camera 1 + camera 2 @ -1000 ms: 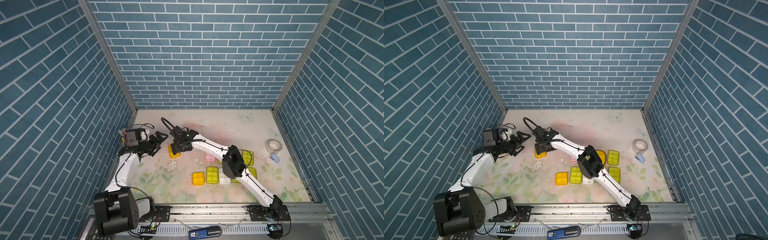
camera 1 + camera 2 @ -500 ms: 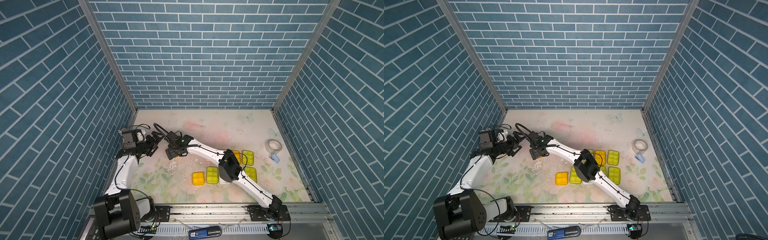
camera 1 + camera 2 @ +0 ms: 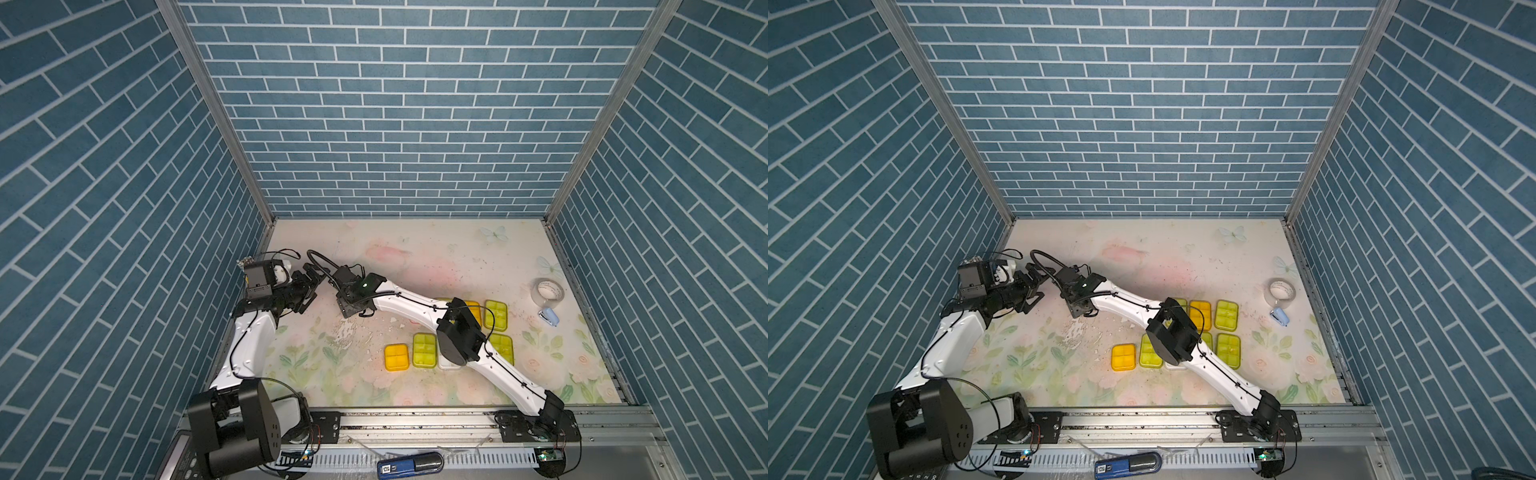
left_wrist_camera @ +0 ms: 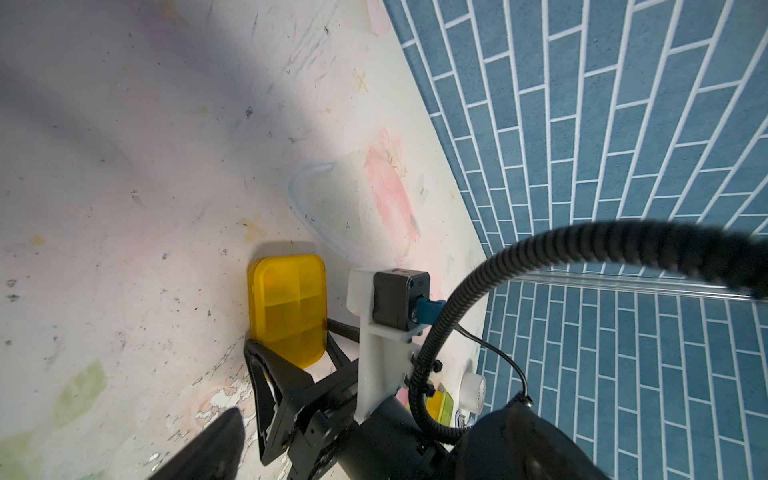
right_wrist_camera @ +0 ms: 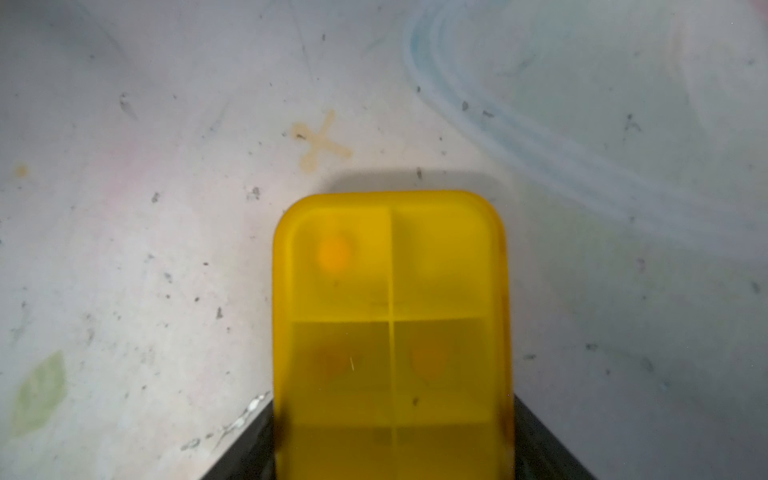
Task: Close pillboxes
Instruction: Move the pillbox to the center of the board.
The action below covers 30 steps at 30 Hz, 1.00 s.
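Blue brick-patterned walls (image 3: 395,124) enclose a worn, flower-printed tabletop (image 3: 436,257) that is scuffed and flaking near the grippers. Over the past second the right gripper (image 4: 291,340) has swung a little toward the left gripper (image 3: 313,291) and settled over the small yellow translucent-lidded pillbox (image 5: 390,291). That box showed beside it in the top views before and is now hidden there under the wrist. Both wrist views show the box lying between the right jaws, which have narrowed until they sit against its long sides. It appears to be gripped at its near end, with the far end sticking out ahead of the fingertips. Its lid lies flat over the compartments, so it looks already closed, and the grip probably serves to carry it off. The left gripper hovers just beside, its jaws seemingly spread with nothing between them. Well behind the right gripper, back along its white arm (image 3: 411,302), the other yellow-green and yellow pillboxes (image 3: 424,350) sit grouped with lids apparently down, some partly hidden.
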### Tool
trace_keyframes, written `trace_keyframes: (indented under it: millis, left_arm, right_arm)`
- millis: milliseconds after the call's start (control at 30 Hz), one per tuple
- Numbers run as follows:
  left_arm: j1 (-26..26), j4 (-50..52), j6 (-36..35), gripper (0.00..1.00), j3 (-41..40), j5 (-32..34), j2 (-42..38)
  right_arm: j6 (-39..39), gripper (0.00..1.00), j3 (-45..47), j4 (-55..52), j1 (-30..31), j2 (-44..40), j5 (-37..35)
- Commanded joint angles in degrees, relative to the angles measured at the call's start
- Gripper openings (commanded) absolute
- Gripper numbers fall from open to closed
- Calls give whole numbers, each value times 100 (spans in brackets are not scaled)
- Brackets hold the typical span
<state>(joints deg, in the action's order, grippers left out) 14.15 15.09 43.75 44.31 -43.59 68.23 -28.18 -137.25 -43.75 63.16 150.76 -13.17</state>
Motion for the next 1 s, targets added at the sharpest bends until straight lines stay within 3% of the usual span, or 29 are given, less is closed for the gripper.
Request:
trace_keyframes:
  millis: [0, 300, 500, 967]
  left_arm:
    - [49, -71, -24, 100, -63, -39, 21]
    - [61, -143, 11, 100, -73, -88, 19]
    - [61, -252, 86, 100, -110, -140, 24]
    - [59, -355, 159, 100, -193, -187, -26]
  right_arm:
    - [-200, 69, 479, 197, 19, -464, -398]
    - [-905, 69, 3005, 997, 13, -2051, -882]
    - [-1655, 69, 4021, 955, 16, -2651, -823]
    - [-2683, 72, 4836, 825, 254, -3006, -864]
